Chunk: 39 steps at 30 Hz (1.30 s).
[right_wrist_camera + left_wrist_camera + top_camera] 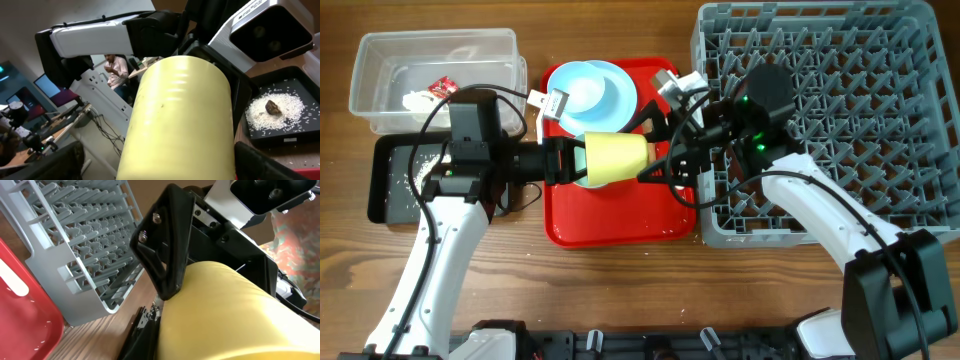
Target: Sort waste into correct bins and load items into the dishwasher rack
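The small yellow cup (pixel 617 158) hangs on its side above the flat red tray (pixel 610 218), between my two grippers. My left gripper (pixel 565 160) is shut on the cup's left end. My right gripper (pixel 658 150) is open, its fingers spread around the cup's right end with a gap on at least one side. The cup fills the left wrist view (pixel 225 315) and the right wrist view (pixel 180 120). Two stacked pale blue-green bowls (pixel 590 90) sit at the back of the red tray. The grey dishwasher rack (pixel 830 110) stands on the right.
The clear tub (pixel 430 45) at the back left holds the red-and-white wrapper (pixel 443 86) and white tissue (pixel 420 100). The black tray (pixel 382 185) in front of it holds rice (pixel 287 107) and a brown lump (pixel 272 106).
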### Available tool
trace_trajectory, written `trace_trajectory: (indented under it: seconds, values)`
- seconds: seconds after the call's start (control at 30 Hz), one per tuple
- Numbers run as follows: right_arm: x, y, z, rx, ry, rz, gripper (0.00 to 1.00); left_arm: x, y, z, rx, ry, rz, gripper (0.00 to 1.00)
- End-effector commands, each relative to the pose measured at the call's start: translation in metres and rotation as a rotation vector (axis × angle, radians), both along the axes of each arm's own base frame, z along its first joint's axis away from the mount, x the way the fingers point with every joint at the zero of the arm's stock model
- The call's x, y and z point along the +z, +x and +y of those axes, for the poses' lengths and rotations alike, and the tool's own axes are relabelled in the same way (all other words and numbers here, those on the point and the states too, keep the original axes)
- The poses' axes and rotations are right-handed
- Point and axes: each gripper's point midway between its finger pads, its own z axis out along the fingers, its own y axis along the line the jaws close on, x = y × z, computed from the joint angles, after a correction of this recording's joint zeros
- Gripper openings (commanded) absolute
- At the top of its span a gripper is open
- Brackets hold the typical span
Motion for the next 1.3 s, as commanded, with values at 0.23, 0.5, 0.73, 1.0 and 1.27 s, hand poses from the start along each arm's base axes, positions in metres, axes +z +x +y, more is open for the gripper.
trace_trajectory:
  seconds: [0.23,0.5,0.73,1.0,1.27]
  values:
    - [-0.001,0.003,0.006,-0.011,0.009,-0.014,0.77,-0.001,0.000,0.000,-0.002,-0.004,0.010,0.04]
    - [-0.005,0.001,0.012,-0.012,0.004,-0.003,0.73,-0.001,0.000,0.000,-0.002,-0.004,0.009,0.04]
    - [-0.005,0.001,0.012,-0.013,0.003,-0.001,0.72,-0.001,0.001,0.000,-0.002,-0.005,-0.002,0.04]
    - [-0.005,0.002,0.012,-0.017,0.007,-0.011,0.50,-0.001,0.001,0.000,-0.002,-0.005,-0.002,0.05]
    - [-0.005,0.002,0.012,-0.017,0.008,-0.012,0.47,-0.001,0.001,0.000,-0.001,-0.004,-0.003,0.32]
